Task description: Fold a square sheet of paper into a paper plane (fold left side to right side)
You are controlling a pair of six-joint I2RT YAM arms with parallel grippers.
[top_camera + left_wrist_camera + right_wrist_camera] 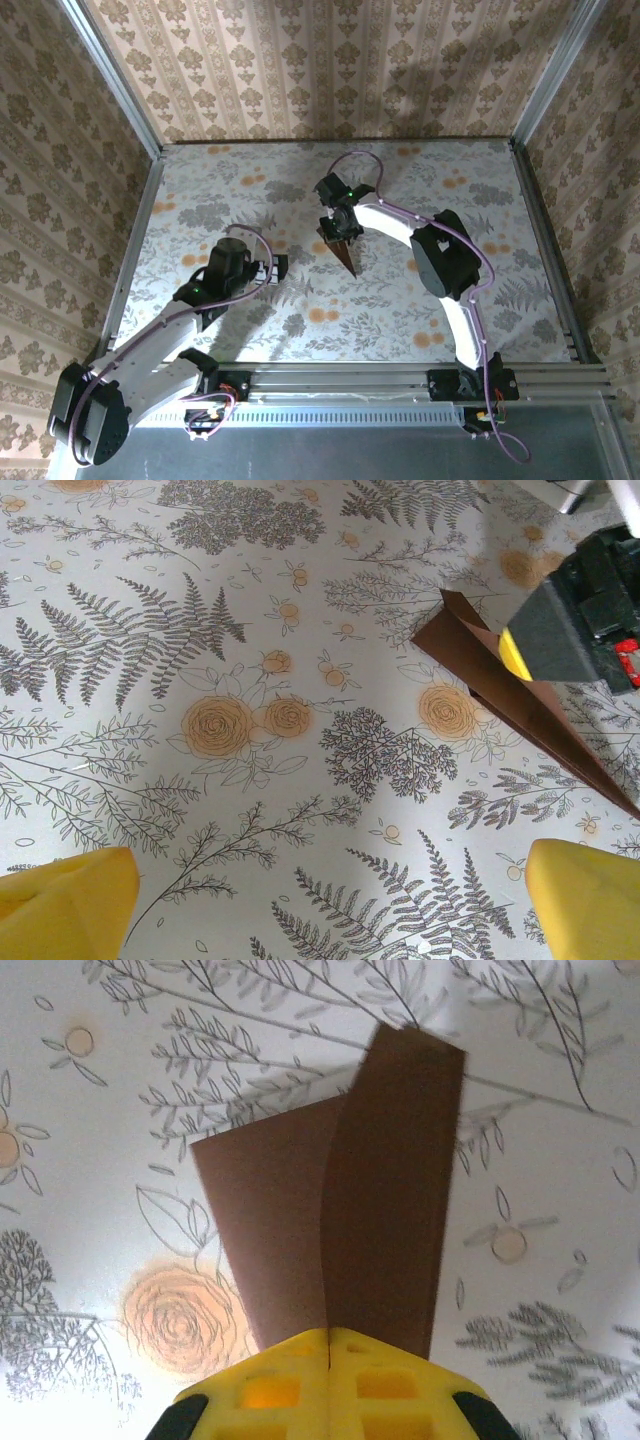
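The square sheet of paper stands folded into a slim, dark reddish-brown paper plane, its point toward the near side of the table. My right gripper is shut on its centre ridge. In the right wrist view the yellow pads meet at the crease, and two flaps of the paper plane spread away from them. The left wrist view has the paper plane at the upper right with the right gripper's pad on it. My left gripper hangs open over bare cloth, to the left of the plane.
A fern-printed cloth with orange blotches covers the table. Metal posts and wallpapered walls close in the back and sides. An aluminium rail with the arm bases runs along the near edge.
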